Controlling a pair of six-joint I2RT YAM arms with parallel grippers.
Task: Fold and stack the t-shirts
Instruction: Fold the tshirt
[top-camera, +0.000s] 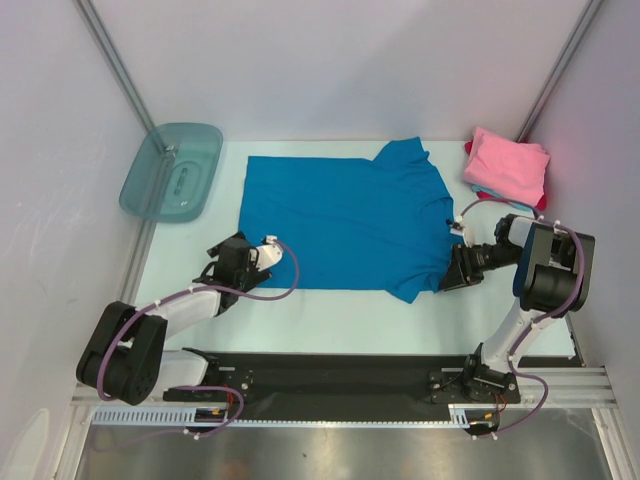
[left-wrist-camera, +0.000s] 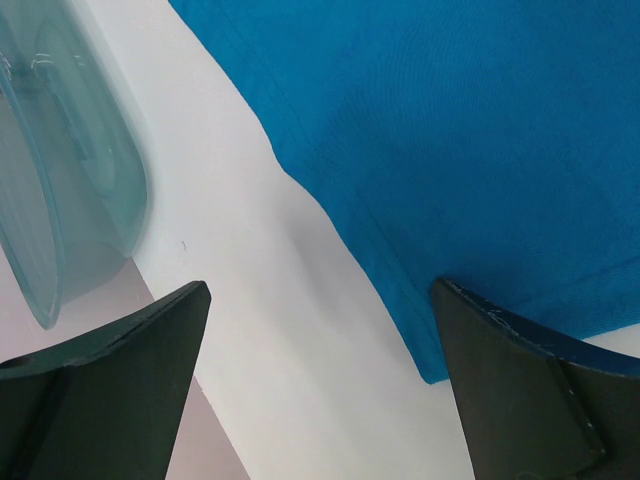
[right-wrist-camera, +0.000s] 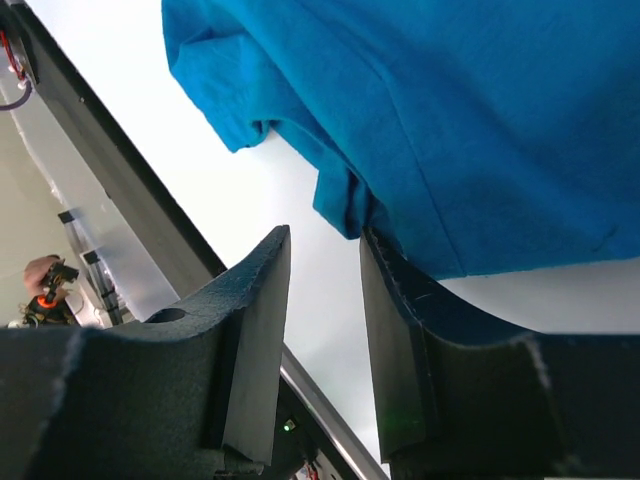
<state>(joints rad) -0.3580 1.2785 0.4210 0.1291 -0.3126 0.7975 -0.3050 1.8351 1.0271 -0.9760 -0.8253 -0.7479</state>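
Two arms work over a pale table (top-camera: 330, 310). On it a bright blue t-shirt (top-camera: 340, 220) lies spread flat at centre, hem to the left and neck to the right. A translucent teal tub (top-camera: 172, 172) leans at the far left, and a folded stack of t-shirts (top-camera: 507, 168), pink on top, sits at the far right.

Only the top view shows the stack and both arms. The left arm reaches forward and low. Its left gripper (top-camera: 228, 258) rests just off the shirt's near left corner, fingers spread wide, one over bare table and the other at the cloth's edge, as its wrist view confirms (left-wrist-camera: 320, 290). The right arm is elbow-high and bends leftward to the near sleeve.

Only the wrist view shows the right gripper (right-wrist-camera: 325, 240) closely. Its fingers stand narrowly apart with table visible between them and the sleeve hem at one fingertip (right-wrist-camera: 375, 250); contact cannot be judged.
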